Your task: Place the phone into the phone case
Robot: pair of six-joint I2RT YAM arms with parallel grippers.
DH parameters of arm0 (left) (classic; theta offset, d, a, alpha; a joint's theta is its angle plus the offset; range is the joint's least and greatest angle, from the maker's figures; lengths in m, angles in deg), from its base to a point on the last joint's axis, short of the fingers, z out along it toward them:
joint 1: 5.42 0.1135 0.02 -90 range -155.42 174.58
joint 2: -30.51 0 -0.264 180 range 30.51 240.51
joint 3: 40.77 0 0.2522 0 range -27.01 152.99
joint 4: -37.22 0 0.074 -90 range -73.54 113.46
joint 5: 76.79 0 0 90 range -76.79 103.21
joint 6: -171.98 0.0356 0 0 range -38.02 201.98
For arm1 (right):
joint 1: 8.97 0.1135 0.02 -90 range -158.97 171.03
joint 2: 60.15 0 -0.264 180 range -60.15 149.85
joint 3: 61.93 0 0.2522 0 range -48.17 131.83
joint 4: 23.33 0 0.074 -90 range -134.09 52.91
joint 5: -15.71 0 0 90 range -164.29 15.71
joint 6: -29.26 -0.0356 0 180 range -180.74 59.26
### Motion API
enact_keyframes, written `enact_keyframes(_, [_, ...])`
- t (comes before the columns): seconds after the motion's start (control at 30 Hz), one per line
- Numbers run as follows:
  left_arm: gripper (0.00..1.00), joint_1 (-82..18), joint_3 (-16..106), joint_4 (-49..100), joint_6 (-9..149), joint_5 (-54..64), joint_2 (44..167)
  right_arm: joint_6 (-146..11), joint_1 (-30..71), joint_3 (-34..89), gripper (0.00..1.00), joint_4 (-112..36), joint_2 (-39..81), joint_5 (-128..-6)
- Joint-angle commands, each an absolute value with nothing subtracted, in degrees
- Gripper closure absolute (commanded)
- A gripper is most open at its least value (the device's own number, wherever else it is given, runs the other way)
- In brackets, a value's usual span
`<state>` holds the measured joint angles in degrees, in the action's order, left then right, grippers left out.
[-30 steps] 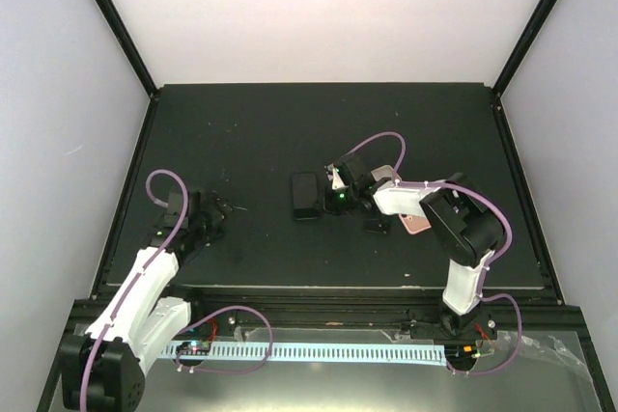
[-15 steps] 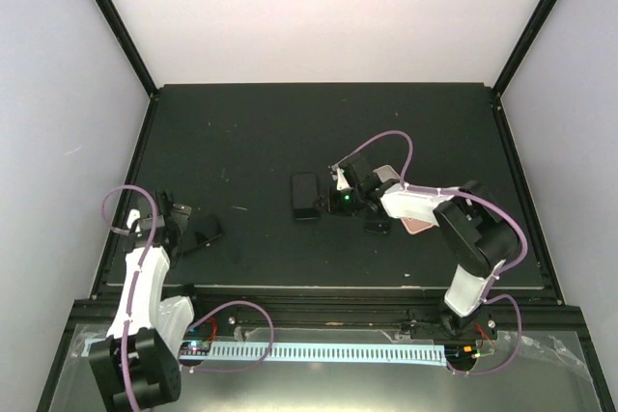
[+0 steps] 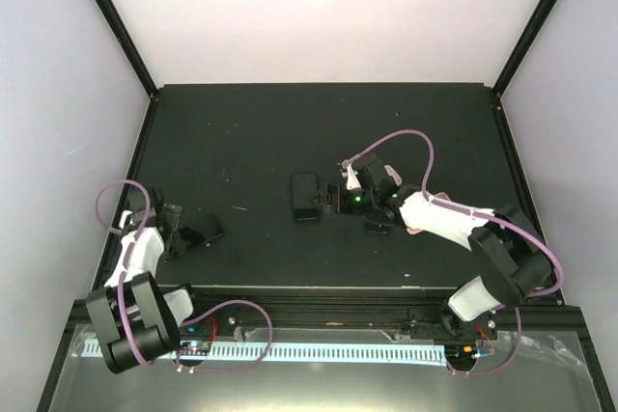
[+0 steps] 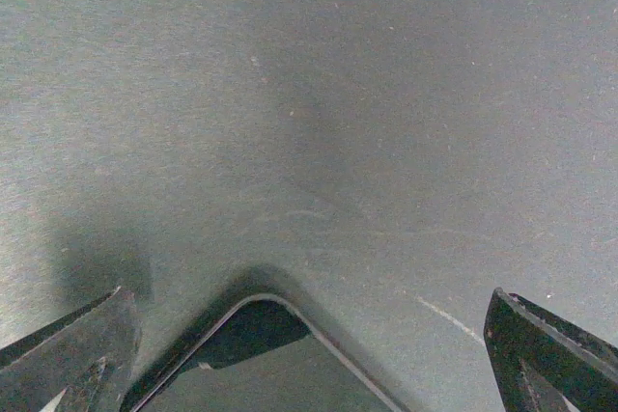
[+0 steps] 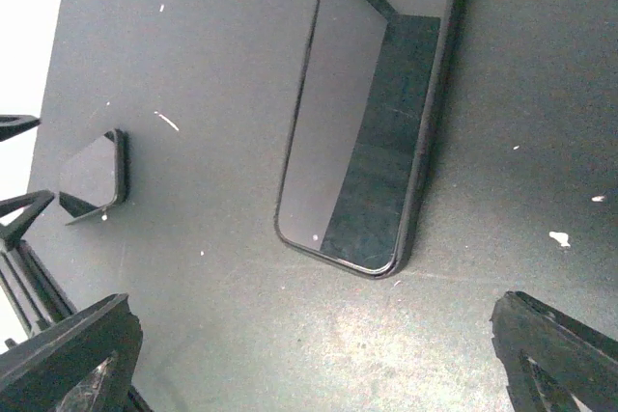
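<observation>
Right hand (image 5: 309, 306) spread; phone (image 5: 372, 113) ahead, black piece (image 5: 92, 173) beyond.

Matte black is seen on the table (image 3: 241, 132), flecked with small white specks and faint pale scratches. Glossy black is shown on the phone (image 5: 372, 113), with dark grey reflections banded across the screen and a black rim around it. White shells with black joints are noted on the left arm (image 3: 135, 260) and right arm (image 3: 446, 221). Purple is used for the cables (image 3: 398, 138). A green light (image 3: 356, 200) is lit at the right wrist. Pale lilac-white is seen on the walls (image 3: 58, 94), black on the frame rails (image 3: 116, 21). A white slotted strip (image 3: 319, 352) is laid along the near edge.
</observation>
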<state>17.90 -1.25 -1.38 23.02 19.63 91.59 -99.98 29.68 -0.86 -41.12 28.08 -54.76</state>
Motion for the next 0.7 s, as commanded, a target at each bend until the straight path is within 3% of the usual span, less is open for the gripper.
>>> enact_keyframes(0.0, [0.01,19.05,0.54,3.91,28.16,16.1,96.08,-99.67,29.98,-1.33,0.0,-42.21,25.08,-55.68])
enact_keyframes(0.27, [0.01,18.93,1.72,4.16,29.26,8.23,106.44,-99.83,30.05,-1.06,0.0,-43.22,21.8,-56.41])
enact_keyframes(0.67, [0.01,17.35,-0.82,-3.23,27.45,4.76,101.44,-99.26,29.96,-0.71,0.0,-45.19,19.64,-59.1])
